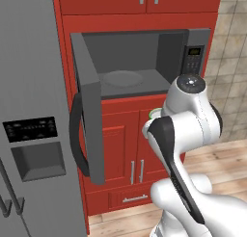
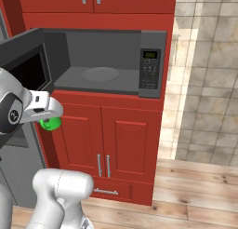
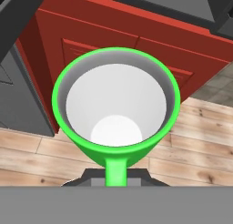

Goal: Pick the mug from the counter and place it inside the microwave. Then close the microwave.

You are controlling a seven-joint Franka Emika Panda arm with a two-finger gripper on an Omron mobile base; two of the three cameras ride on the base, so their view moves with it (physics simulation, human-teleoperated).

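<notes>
The bright green mug (image 3: 116, 102) hangs in the air in front of the red cabinet, below the microwave's opening. I look down into its white inside, and its handle runs back into my gripper (image 3: 116, 176), which is shut on it. From the base, the mug (image 2: 50, 124) peeks out under my hand, and its green rim (image 1: 155, 113) shows beside my arm. The microwave (image 1: 140, 62) stands open with a bare round turntable (image 1: 123, 78) inside. Its dark door (image 1: 89, 106) is swung out to the left. The counter is out of view.
A tall grey fridge (image 1: 29, 111) stands left of the open door. Red cabinet doors (image 2: 107, 139) lie beneath the microwave, above a wooden floor (image 2: 195, 191). A tiled wall (image 2: 209, 84) is on the right. My own arm (image 1: 188, 125) fills the space before the cabinet.
</notes>
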